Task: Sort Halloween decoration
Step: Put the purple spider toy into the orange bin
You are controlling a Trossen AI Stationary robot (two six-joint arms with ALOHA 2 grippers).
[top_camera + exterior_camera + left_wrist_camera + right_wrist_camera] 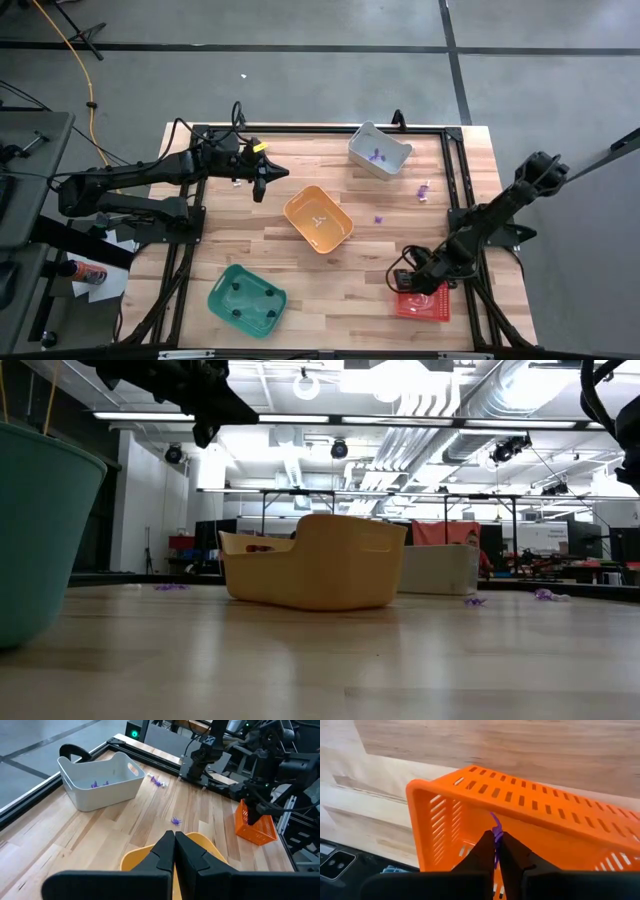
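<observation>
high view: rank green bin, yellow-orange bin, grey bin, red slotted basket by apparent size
1. Green plastic bin and yellow-orange plastic bin: look about alike, so not ranked.
2. Grey plastic bin: slightly smaller.
3. Red slotted plastic basket: looks smallest, but the right gripper covers part of it, so unsure.

You see a grey concrete floor (300, 70) around the wooden tabletop (330, 285), with ceiling lights (305, 385) and ducts (470, 400) overhead.
</observation>
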